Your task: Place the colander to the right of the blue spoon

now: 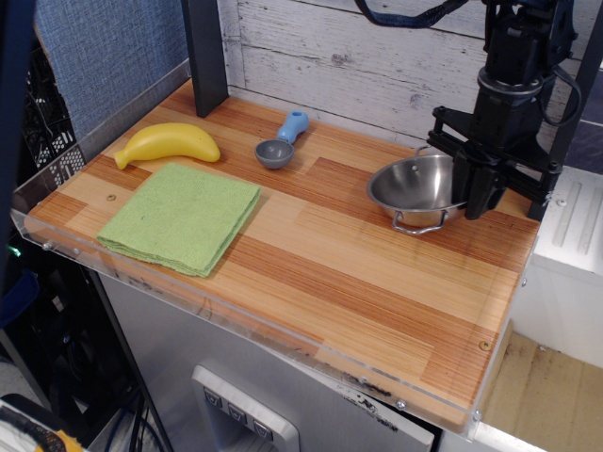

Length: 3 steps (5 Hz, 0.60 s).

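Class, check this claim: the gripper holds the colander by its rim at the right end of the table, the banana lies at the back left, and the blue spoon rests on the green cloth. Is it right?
Not quite. The blue spoon rests on the bare wooden table behind the green cloth, not on it. The observation.image view shows this. The gripper, colander and banana are as stated.

No readable text, labels, brands, numbers or signs on any surface in view.

One camera is looking down from the front-right corner, at middling range, facing the striped wooden tabletop (311, 273) and whitewashed plank wall (358, 56).
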Available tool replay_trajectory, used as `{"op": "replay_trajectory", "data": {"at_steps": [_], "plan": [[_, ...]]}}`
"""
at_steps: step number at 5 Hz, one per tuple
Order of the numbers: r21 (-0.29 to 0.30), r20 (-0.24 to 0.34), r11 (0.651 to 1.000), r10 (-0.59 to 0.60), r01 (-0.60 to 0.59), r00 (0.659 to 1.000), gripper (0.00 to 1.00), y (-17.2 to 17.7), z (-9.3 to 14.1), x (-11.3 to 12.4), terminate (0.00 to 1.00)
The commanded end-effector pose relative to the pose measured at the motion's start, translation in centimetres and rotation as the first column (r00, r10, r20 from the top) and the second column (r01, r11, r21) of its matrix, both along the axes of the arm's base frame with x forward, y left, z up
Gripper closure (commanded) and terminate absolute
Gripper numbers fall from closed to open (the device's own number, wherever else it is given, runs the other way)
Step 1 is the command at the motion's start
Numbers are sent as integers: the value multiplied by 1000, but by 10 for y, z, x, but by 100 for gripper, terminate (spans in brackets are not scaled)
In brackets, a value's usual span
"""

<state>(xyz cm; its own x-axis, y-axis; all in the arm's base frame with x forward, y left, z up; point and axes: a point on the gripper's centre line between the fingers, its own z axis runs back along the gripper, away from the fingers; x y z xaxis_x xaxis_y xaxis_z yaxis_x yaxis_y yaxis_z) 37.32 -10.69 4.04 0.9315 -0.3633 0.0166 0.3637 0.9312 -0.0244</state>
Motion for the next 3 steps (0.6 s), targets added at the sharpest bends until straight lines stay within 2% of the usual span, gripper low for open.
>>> {"op": "replay_trajectory", "data": {"at_steps": [1,2,3], "plan": [[-36,98,999,8,-5,995,0,3,40,-2,0],[-58,134,998,3,5,991,0,1,55,-5,0],[-80,183,997,13,2,983,0,13,89,-9,0]]}}
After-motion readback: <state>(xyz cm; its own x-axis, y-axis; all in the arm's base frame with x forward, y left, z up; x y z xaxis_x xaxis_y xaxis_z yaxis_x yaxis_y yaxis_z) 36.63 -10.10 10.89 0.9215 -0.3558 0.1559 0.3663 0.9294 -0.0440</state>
